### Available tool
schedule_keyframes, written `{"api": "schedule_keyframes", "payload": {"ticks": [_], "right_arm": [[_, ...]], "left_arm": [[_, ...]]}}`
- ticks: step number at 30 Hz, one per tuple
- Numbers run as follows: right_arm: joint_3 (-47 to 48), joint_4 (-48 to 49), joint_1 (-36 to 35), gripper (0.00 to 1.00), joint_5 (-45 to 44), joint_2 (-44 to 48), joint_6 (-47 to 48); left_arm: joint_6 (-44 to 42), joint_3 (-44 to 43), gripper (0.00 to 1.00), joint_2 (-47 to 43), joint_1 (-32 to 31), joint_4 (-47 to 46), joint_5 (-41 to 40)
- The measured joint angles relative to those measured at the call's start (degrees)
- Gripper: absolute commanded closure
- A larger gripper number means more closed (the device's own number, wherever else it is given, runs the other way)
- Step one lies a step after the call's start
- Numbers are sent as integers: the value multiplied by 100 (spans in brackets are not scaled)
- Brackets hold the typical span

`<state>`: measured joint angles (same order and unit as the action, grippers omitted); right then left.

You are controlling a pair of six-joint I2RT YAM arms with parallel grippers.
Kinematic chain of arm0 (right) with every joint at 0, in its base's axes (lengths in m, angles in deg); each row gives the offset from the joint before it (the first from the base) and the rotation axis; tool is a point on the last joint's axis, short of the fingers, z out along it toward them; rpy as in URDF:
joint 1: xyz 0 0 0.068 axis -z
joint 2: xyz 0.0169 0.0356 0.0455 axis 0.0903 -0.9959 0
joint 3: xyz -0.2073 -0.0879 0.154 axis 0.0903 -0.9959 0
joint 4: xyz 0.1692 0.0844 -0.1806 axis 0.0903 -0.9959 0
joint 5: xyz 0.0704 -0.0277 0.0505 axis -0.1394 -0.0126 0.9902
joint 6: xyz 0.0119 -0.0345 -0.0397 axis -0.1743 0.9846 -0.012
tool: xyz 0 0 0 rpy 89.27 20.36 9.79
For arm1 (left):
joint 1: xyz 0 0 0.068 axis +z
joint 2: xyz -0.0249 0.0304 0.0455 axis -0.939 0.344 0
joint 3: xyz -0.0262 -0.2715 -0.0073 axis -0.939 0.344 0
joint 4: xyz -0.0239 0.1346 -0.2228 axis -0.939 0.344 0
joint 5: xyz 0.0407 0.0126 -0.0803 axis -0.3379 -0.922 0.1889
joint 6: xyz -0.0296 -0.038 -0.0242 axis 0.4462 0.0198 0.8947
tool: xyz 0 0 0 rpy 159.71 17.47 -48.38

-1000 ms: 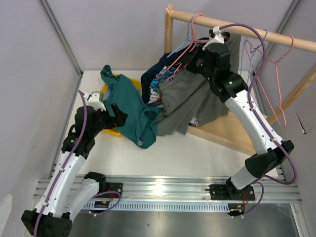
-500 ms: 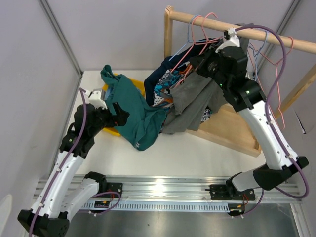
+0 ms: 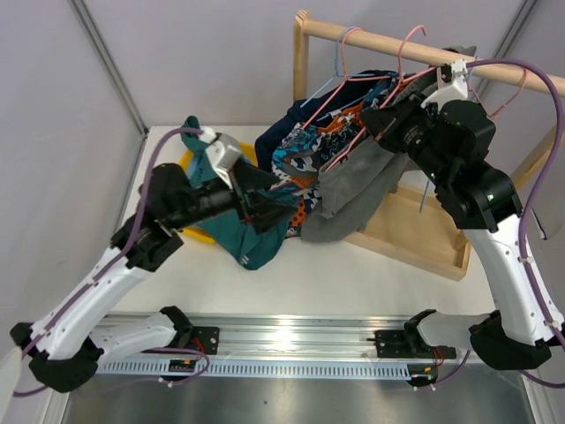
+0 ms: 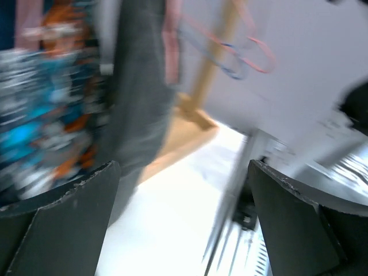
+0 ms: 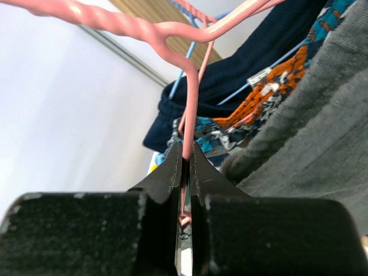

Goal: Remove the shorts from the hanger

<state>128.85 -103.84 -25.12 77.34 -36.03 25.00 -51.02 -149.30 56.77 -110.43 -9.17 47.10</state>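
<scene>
My right gripper (image 3: 381,115) (image 5: 185,158) is shut on the wire of a pink hanger (image 5: 191,109) just under the wooden rod (image 3: 380,40). Grey shorts (image 3: 353,190) (image 5: 310,149) droop from the hangers below it. Patterned orange, blue and white shorts (image 3: 305,159) (image 5: 270,86) and navy shorts (image 3: 287,132) (image 5: 247,80) hang to their left. Teal shorts (image 3: 252,243) lie heaped on the table. My left gripper (image 3: 269,208) (image 4: 184,218) is open and empty, over the teal heap and beside the patterned shorts (image 4: 40,98). The left wrist view is blurred.
The wooden rack has an upright post (image 3: 302,53) and a solid base (image 3: 415,230) at the back right. More pink and blue hangers (image 4: 241,49) hook on the rod. A yellow object (image 3: 190,163) lies under the teal fabric. A grey wall panel (image 3: 53,132) stands at the left.
My right gripper closed on the hanger and moved right and up along the rod, lifting the hanging shorts. My left arm swung right and forward toward the patterned shorts, still open.
</scene>
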Motion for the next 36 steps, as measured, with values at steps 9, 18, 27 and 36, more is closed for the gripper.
{"api": "schedule_keyframes", "payload": {"ticks": [9, 18, 27, 36], "right_arm": [[33, -37, 4, 100, 343, 157, -466], [236, -326, 20, 100, 706, 247, -892], [459, -632, 55, 100, 767, 372, -1211], [549, -879, 50, 100, 800, 490, -1198]], "left_arm": [[13, 658, 1, 1266, -1043, -1692, 389], [-39, 476, 1, 2083, -1259, -2295, -396], [-282, 72, 19, 2186, -1377, -2511, -1043], [-520, 293, 1, 957, -2304, -1565, -2044]]}}
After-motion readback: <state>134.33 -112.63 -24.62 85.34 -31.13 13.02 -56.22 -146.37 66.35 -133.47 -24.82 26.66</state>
